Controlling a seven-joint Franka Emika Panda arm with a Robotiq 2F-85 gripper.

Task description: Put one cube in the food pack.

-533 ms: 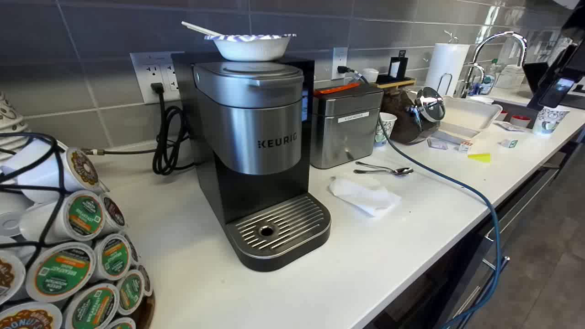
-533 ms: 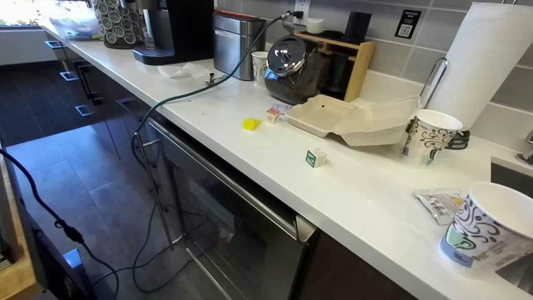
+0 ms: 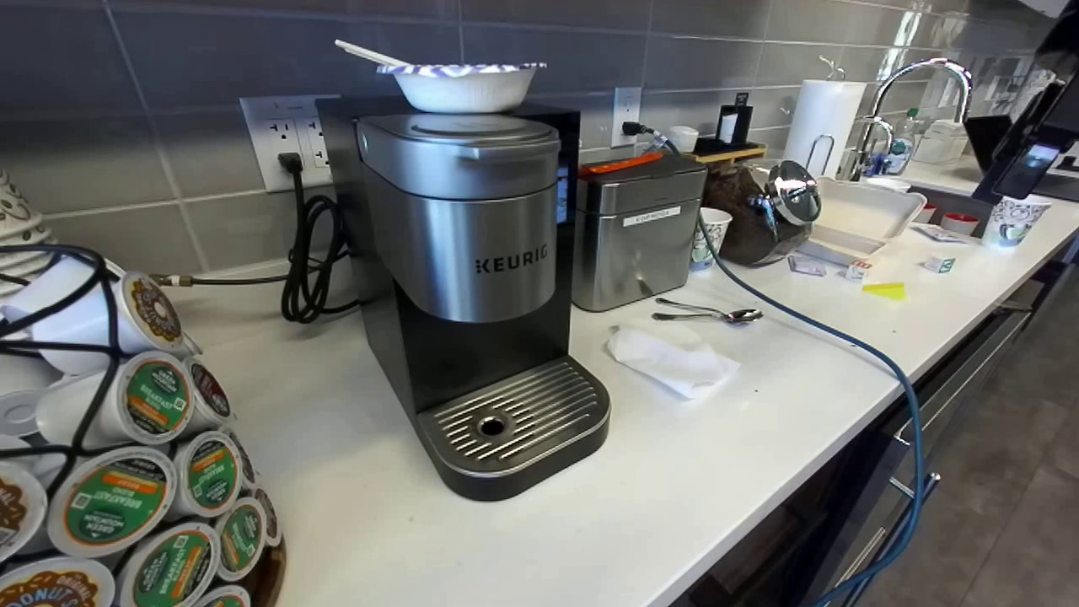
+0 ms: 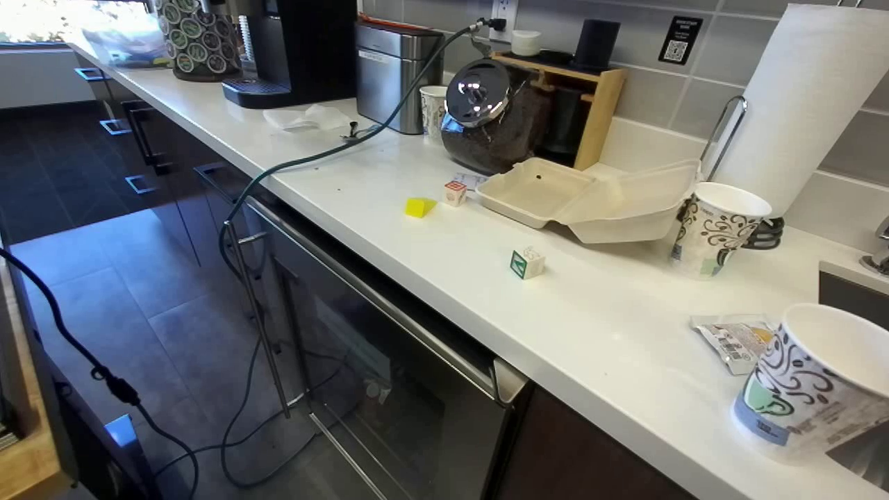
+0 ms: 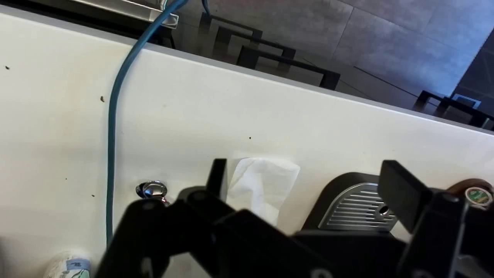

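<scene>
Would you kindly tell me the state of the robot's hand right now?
Hand: open, its fingers wide apart in the wrist view, with nothing held between them.

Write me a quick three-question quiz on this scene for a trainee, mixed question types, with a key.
1. True or false: in the wrist view, the claw is open.

2. Pick one. The food pack is: (a) closed up; (b) lying open; (c) held by the claw.

3. In an exterior view, what colour is the block nearest the red-marked cube?

Key: 1 true; 2 b; 3 yellow.
</scene>
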